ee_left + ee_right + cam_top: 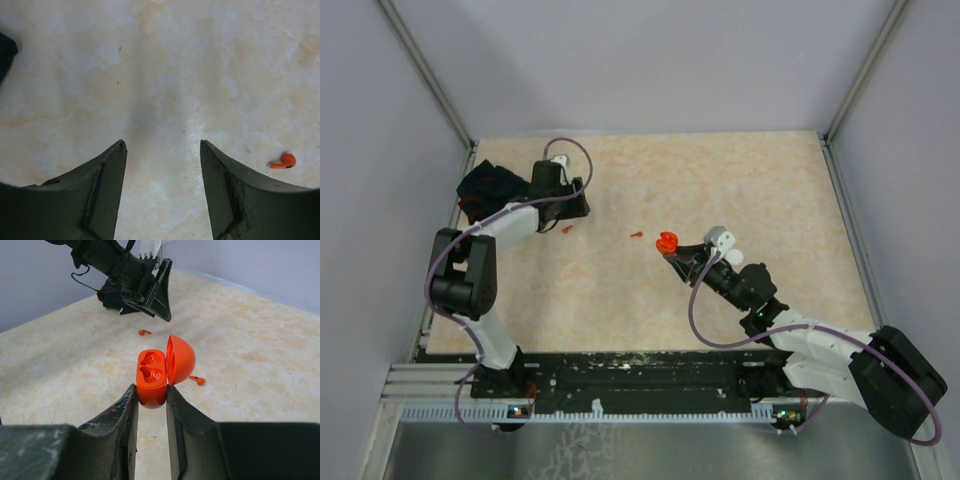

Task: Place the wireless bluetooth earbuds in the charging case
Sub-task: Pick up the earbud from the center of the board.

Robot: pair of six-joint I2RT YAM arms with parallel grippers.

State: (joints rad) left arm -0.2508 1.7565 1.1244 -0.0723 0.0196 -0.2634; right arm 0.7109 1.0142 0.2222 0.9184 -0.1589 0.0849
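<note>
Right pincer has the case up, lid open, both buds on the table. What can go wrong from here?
1. The left pincer stands open over bare table, the nearer earbud off to one side; closing here would likely miss it.
2. The right pincer grips the charging case only at its lower end; pushing a bud in might tilt or slip it.
3. The open lid stands beside the wells and may get knocked shut.

we find the charging case in the right pincer, above the counter. one earbud lies just left of it — a second earbud further left, beside the left pincer — and a cloth in the far left corner.
</note>
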